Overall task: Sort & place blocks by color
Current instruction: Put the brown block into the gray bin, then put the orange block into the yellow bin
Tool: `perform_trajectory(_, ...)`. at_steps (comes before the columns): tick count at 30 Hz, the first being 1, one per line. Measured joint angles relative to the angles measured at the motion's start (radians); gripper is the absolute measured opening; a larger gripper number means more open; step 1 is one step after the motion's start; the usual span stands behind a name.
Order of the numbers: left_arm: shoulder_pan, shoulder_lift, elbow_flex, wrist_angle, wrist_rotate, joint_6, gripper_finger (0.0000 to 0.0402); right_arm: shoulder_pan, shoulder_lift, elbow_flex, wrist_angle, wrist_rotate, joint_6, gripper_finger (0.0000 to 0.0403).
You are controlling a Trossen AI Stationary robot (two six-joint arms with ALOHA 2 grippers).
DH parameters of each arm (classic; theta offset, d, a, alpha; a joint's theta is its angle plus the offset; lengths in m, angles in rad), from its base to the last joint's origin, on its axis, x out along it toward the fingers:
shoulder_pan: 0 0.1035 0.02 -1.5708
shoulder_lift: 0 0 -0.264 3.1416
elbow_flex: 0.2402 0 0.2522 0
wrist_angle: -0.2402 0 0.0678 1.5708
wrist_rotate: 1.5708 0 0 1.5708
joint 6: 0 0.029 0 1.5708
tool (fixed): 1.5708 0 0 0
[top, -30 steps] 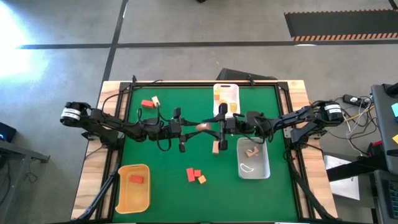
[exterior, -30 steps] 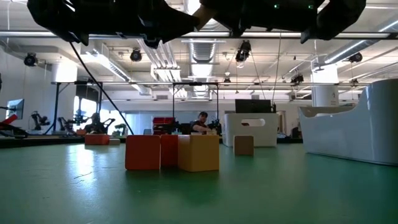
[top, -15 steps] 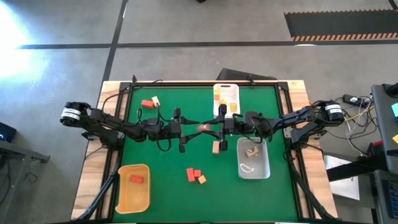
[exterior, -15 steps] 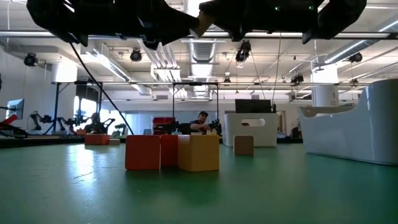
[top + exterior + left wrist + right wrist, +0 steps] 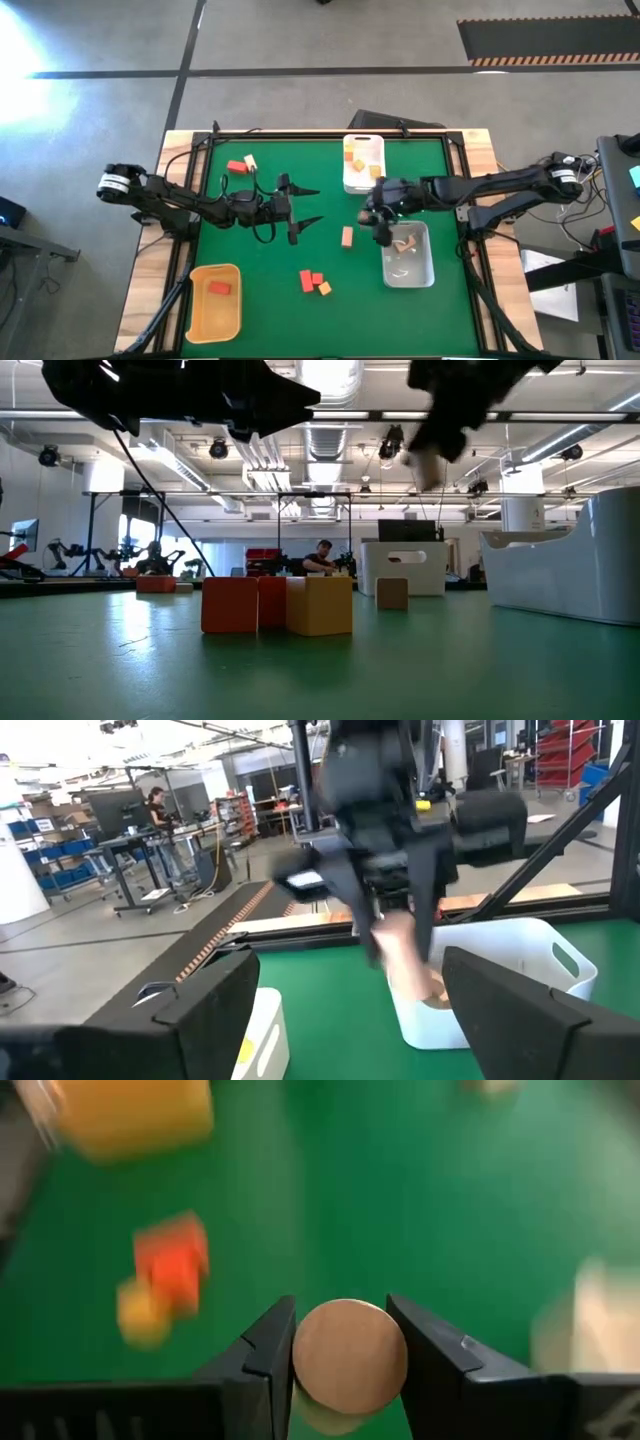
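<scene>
A clear rectangular tray (image 5: 420,268) and a white tray (image 5: 352,178) are flanking the right gripper (image 5: 381,232), which is hovering at the clear tray's edge, clamping a round-faced pale tan wooden block (image 5: 349,1355). The left gripper (image 5: 310,205) is hanging with fingers spread over open green mat (image 5: 270,270). Small red and orange-yellow cubes (image 5: 314,283) are sitting close together.

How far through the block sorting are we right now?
Done: one red block sits in the yellow tray; yellow blocks lie in the white tray. In hand: the right tool grips a tan piece near the clear tray. Left: loose blocks on the mat.
</scene>
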State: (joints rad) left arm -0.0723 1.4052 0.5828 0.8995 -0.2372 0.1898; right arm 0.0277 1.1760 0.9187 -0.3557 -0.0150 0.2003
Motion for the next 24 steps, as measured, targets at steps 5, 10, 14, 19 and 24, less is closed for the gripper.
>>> perform_trajectory(5, 0.0, 0.0, 0.0, 0.001, 0.0, 0.0, 0.0299, 0.07, 0.001, 0.081, -0.495, -0.007, 0.264, 0.0117)
perform_trajectory(10, 0.0, 0.0, 0.001, 0.003, -0.002, 0.0, 0.0299, 0.144, 0.011, 0.071, -0.737, -0.016, 0.467, 0.013)
perform_trajectory(14, 0.0, 0.0, 0.001, 0.003, -0.004, 0.001, 0.0299, 0.183, 0.012, 0.049, -0.693, -0.012, 0.489, 0.017)
perform_trajectory(19, 0.0, 0.0, 0.0, 0.001, -0.004, -0.001, 0.0299, 0.191, 0.013, 0.055, -0.673, -0.01, 0.487, 0.0213)
perform_trajectory(24, 0.0, 0.0, 0.0, -0.006, -0.004, -0.028, 0.03, 0.201, 0.004, 0.047, -0.547, 0.142, 0.391, 0.0237)
